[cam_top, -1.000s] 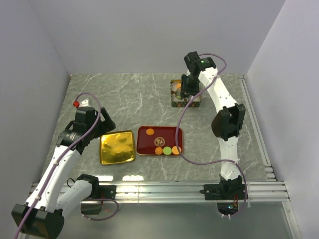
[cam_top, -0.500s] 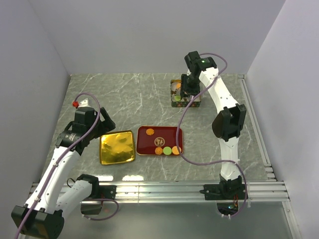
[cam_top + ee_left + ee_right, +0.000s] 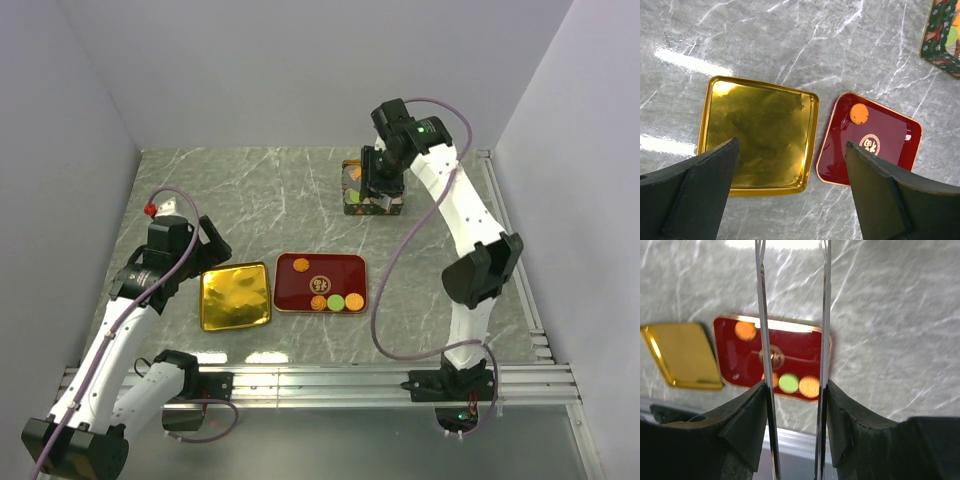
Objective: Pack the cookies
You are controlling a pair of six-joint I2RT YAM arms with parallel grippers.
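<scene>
**Enclosure.** Plain pale walls close the left (image 3: pixel 60 120), back (image 3: pixel 300 70) and right (image 3: pixel 580 150) sides. The tabletop (image 3: pixel 280 200) is grey, marble-veined and glossy, with an aluminium rail (image 3: pixel 320 380) along its near edge.

**Left gripper** (image 3: pixel 791 145). It hangs above the gold tray, fingers spread wide with nothing between them.

**Gold tray** (image 3: pixel 235 296). Square and mirror-bright, it lies flat, just left of the red tray, with a narrow gap between them.

**Red tray** (image 3: pixel 345 268). Rectangular with a gold rim, it has a gold printed emblem (image 3: pixel 321 281) at its centre.

**Cookies** (image 3: pixel 336 302). Four lie in the red tray. One orange cookie sits alone in the far left corner. An orange, a light green and another orange one stand in a row along the near edge.

**Tin** (image 3: pixel 352 190). Dark green and patterned, it stands well beyond the red tray toward the back wall. In the left wrist view, orange and light green pieces show inside it at the frame's edge.

**Right gripper** (image 3: pixel 383 185). It is directly over the tin. Its fingers are clamped on metal tongs (image 3: pixel 762 315), whose thin blades stand apart with nothing between them.
</scene>
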